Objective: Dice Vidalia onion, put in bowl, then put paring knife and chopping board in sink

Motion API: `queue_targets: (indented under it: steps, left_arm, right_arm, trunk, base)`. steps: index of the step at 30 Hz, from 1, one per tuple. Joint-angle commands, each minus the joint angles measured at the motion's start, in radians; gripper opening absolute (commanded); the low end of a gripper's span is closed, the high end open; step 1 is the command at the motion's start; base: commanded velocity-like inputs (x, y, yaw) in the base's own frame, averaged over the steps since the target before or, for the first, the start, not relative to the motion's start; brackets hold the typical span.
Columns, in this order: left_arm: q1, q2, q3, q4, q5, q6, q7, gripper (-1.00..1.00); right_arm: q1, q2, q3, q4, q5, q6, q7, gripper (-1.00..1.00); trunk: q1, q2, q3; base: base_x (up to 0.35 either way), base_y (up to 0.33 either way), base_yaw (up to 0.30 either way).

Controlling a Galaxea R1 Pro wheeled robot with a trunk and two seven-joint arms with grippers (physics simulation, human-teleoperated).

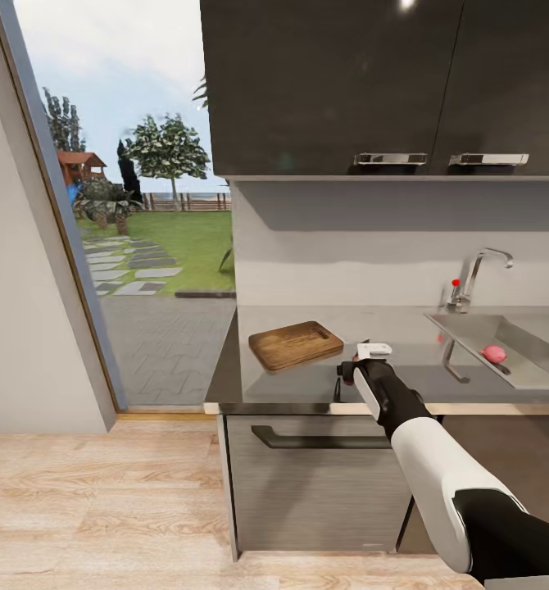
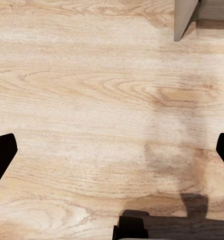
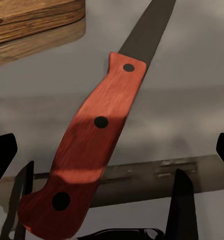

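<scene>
The paring knife (image 3: pixel 99 145) is seen lying between the wide-spread fingers of the right gripper (image 3: pixel 112 150), beside the chopping board (image 3: pixel 31 22). From the head, the Vidalia onion (image 1: pixel 494 353) is seen in the sink (image 1: pixel 545 348). The left gripper (image 2: pixel 112 150) is held wide over wooden floor (image 2: pixel 91 90).

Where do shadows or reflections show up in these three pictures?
Head view: the countertop mirrors the wall, the chopping board and the tap. Left wrist view: a faint grey shadow on the wooden floor. Right wrist view: the paring knife handle is shaded on its near half; the steel beneath shows blurred reflections.
</scene>
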Motion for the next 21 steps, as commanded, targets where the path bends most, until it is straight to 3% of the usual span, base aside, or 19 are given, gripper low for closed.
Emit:
queue_targets:
  steps: [1,14,21]
  left_arm:
    - [-0.001,0.0,0.001,0.001,0.002,-0.003,0.0,1.0]
    - [0.0,0.0,0.001,0.001,0.002,-0.003,0.0,1.0]
    - [0.0,0.0,0.001,0.001,0.002,-0.003,0.0,1.0]
  right_arm:
    - [-0.001,0.0,0.0,-0.001,0.0,0.005,-0.003,1.0]
    - [-0.001,0.0,0.0,-0.001,0.001,0.003,-0.003,1.0]
    - [0.0,0.0,0.003,-0.001,0.001,-0.058,-0.005,1.0]
  trunk:
    - [0.0,-0.001,-0.001]
    - [0.0,-0.001,-0.001]
    - [0.0,-0.001,-0.001]
  base:
    - [0.0,0.0,0.0]
    - [0.059,-0.013,0.0]
    - [0.0,0.0,0.0]
